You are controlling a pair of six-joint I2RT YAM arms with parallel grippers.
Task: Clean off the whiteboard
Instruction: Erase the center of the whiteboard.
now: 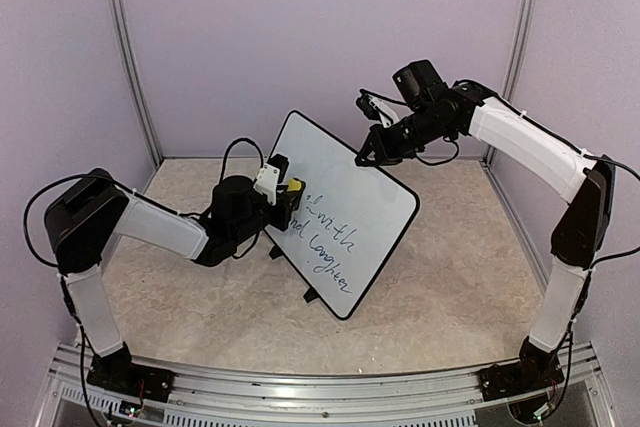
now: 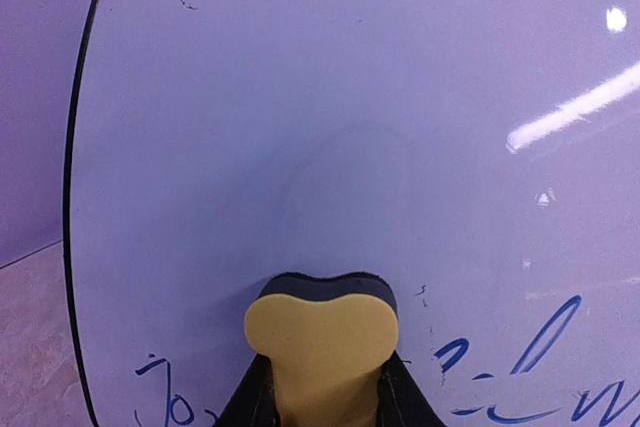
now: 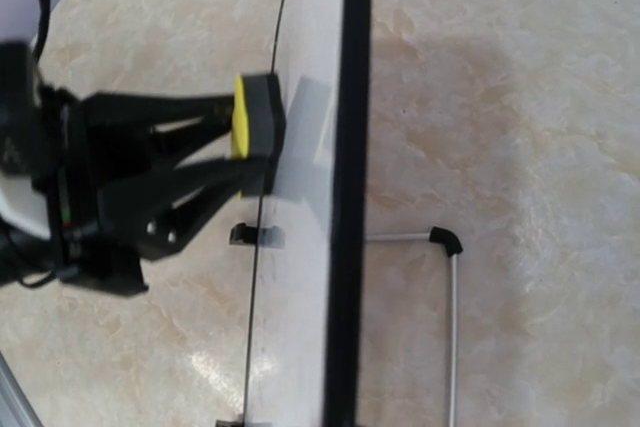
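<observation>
Pale lilac walls (image 1: 300, 27) close in a beige, marbled desk (image 1: 450, 277). In the overhead view the whiteboard (image 1: 335, 157) stands near the middle of the desk, propped on its feet and leaning back, with one corner toward the arms' bases. The left gripper (image 1: 288, 195) has its jaws clamped on a yellow eraser (image 1: 295, 186) pressed to the board's left side. The right gripper (image 1: 372, 152) meets the board's top edge with its jaws together; whether they pinch the frame cannot be told. The upper half of the board looks clean, while lines of blue and dark cursive writing (image 1: 330, 242) cover the lower half, so I judge the job roughly half done, with those lines left to wipe. The left wrist view shows the eraser's yellow back and dark felt flat on the white face, with bare board above it save for a few tiny specks (image 2: 185, 4). Blue strokes run along the bottom on either side of the eraser and are cut off by the frame's lower edge. The words cannot be read here. The right wrist view looks straight down the board's black top rim (image 3: 350, 197), so the writing is hidden. The eraser touches the white face, a thin wire stand (image 3: 450, 277) shows behind the board, and the right arm's own jaws are not visible in it.
</observation>
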